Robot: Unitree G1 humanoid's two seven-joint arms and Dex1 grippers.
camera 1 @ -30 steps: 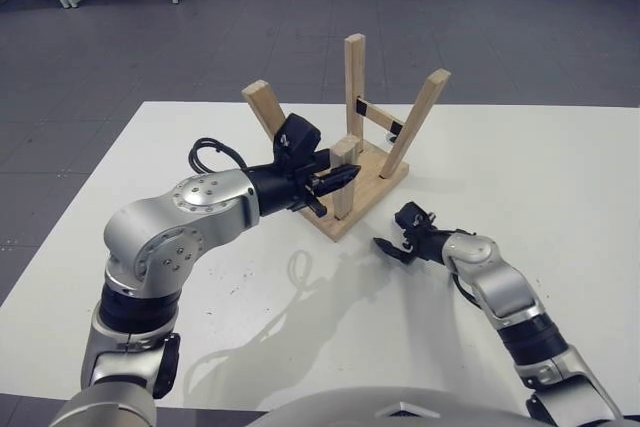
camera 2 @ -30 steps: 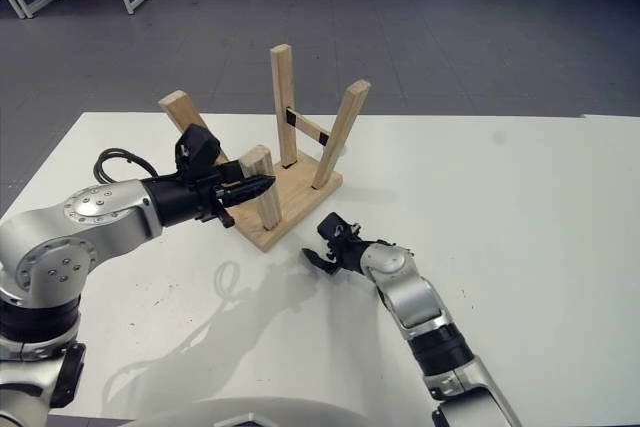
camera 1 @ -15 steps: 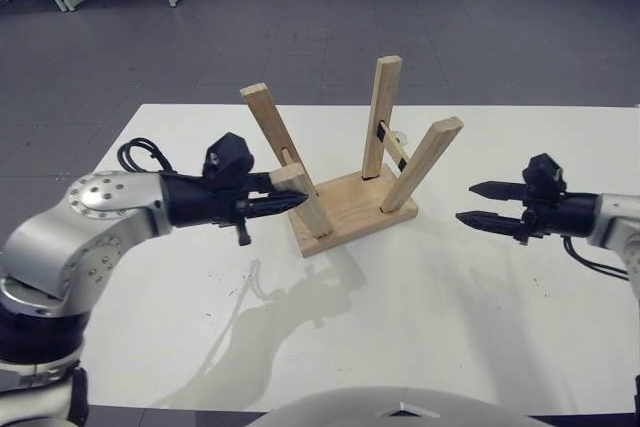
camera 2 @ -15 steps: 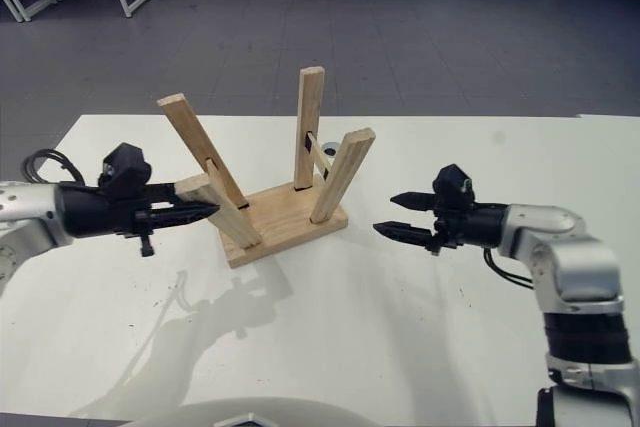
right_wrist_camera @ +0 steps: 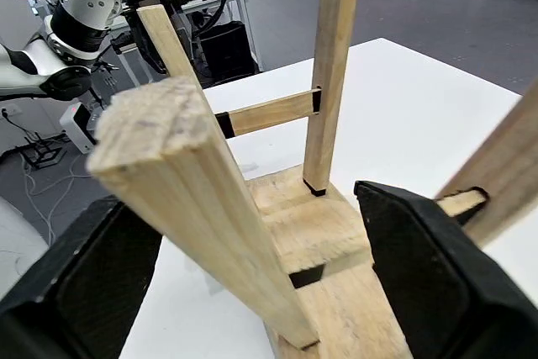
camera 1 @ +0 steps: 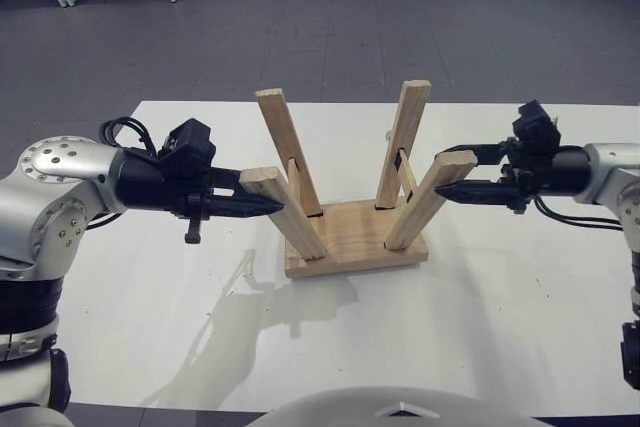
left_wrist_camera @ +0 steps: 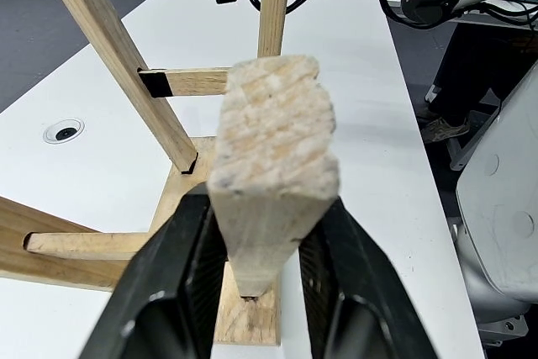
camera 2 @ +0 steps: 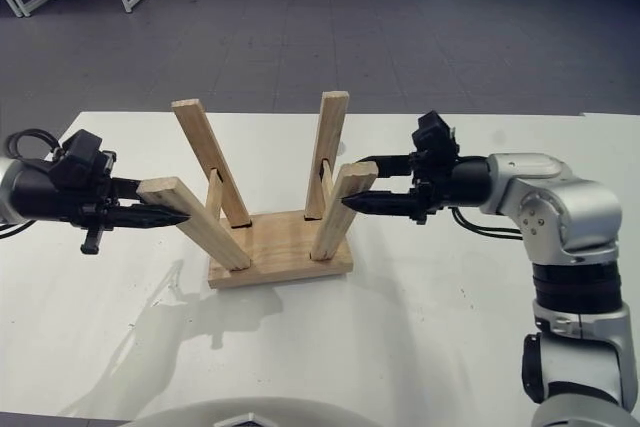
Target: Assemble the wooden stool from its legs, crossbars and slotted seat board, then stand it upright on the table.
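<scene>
centre of the table, your stool sits inverted: seat board flat down, legs up. left gripper is clamped on the near-left leg tip; right gripper has fingers apart around the near-right leg tip. judged light, stiff, joints maybe loose; hold legs low.

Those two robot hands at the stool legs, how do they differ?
The left gripper has its fingers clamped on the near left leg at its tip; the right gripper has its fingers open around the near right leg. The left gripper points in from the left, the right gripper from the right. Both are level, at the upturned stool.
</scene>
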